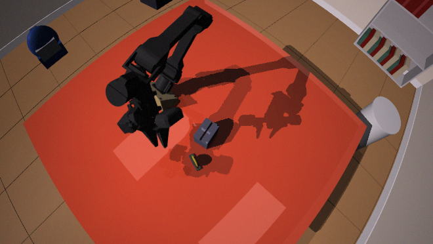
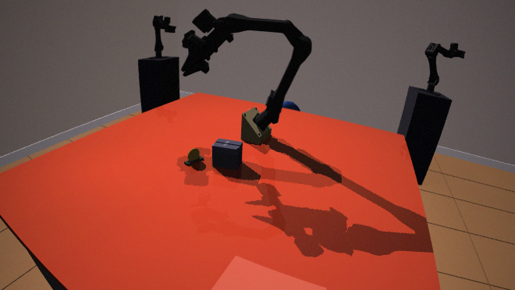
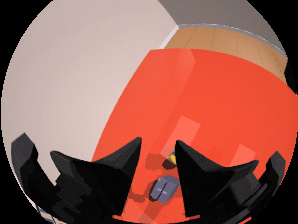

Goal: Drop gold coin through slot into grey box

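Far left in the top view: a blue rounded seat [image 1: 44,42] on the tiled floor [image 1: 20,183], off the red table [image 1: 98,197]. Next, over the table's left half, the black arm [image 1: 164,49], folded high, with the hand [image 1: 159,139] hanging well above the surface and pointing down toward the table's middle. Fingers [image 1: 164,136] partway drawn together, a gap between the tips, nothing gripped between them. Under the arm, the tan wedge-shaped base [image 1: 165,100] on the table.

Right of the hand's tips: the gold coin [image 1: 195,161], upright on its edge in the dark-green holder [image 1: 197,167], untouched, sitting in the arm's shadow. Just up and right of it, near but apart, the grey box [image 1: 206,132], lid shut, narrow slot running along the top. Broad arm shadows stretching farther right across the red.

Beyond the table's right edge: a pale grey cylinder [image 1: 382,119] on the floor, and at the upper right a white bookshelf [image 1: 377,49] with red and green books.

From the exterior view, same order: coin [image 2: 193,154] in holder [image 2: 194,161] left, box [image 2: 227,153] just right of it, base [image 2: 253,129] behind, hand [image 2: 195,64] high overhead.

In the wrist view, two dark fingers framing the box [image 3: 161,189] and the coin [image 3: 172,159] far below.
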Robot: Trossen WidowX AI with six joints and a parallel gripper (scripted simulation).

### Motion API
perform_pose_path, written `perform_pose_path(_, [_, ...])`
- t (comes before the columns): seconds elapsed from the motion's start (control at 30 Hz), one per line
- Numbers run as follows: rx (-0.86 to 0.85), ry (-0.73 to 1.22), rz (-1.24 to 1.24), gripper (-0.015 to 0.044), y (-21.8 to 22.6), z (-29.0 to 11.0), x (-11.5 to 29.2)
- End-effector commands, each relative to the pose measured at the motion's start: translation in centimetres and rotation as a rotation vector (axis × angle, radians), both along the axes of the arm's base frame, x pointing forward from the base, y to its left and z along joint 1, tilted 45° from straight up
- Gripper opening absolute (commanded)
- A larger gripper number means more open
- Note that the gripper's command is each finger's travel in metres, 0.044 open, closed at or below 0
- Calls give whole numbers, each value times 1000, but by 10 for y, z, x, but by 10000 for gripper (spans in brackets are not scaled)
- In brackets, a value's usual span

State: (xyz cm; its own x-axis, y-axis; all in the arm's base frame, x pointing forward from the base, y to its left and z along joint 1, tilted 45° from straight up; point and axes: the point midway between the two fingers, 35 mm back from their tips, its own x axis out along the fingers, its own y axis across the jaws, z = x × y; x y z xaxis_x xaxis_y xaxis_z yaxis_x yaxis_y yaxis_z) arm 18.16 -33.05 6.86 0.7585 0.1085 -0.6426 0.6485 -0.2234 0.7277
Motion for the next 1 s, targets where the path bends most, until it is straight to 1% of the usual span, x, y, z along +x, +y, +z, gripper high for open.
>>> perform_pose_path(0.0, [-78,77,442,161,41,-31,49])
perform_pose_path(0.2, [-126,82,865,161,87,-54,82])
perform_pose_path(0.37, [-142,41,1219,161,130,-67,101])
perform_pose_path(0.4, [-142,35,1254,161,134,-68,102])
perform_pose_path(0.83, [-142,33,1263,161,139,-65,103])
perform_pose_path(0.9, [-142,33,1263,161,144,-71,105])
perform_pose_path(0.97, [-142,32,1263,161,157,-85,108])
